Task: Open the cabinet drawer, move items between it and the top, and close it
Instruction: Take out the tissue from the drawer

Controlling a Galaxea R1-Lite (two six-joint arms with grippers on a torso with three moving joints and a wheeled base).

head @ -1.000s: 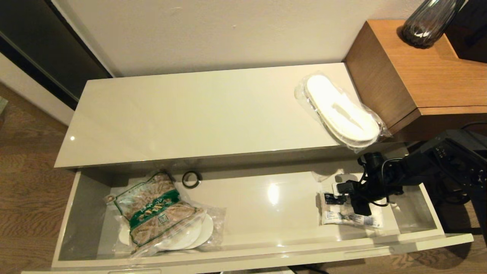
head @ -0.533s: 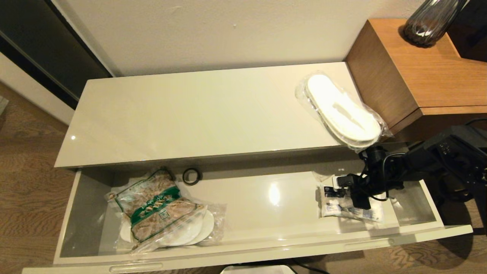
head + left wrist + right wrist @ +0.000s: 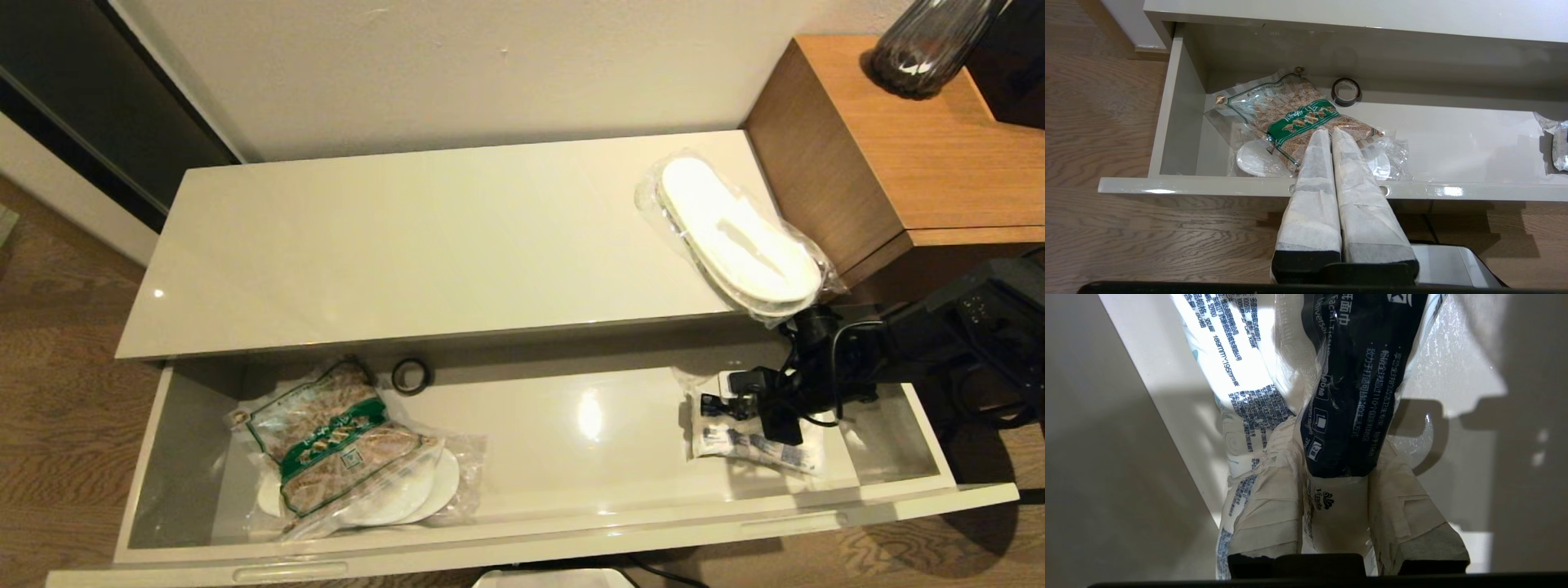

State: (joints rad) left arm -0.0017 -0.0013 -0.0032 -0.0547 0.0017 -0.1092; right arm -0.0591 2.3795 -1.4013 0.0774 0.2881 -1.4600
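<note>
White, blue-labelled packet (image 3: 1347, 396) is pinched in the right gripper's (image 3: 1337, 457) jaws at the open drawer's (image 3: 522, 549) right end; next, lift it onto the top (image 3: 408, 253).

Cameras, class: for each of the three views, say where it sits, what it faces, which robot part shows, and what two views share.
Head view: high on the robot, looking down at the cabinet top, the open drawer and the slippers; the right arm reaches in.
Left wrist view: behind the shut left pincer, outside the drawer front, facing the green-labelled bag.
Right wrist view: behind the right pincer, inside the drawer, closed on the blue-labelled packet.
Shared: head and left wrist views both show the black ring.
</note>
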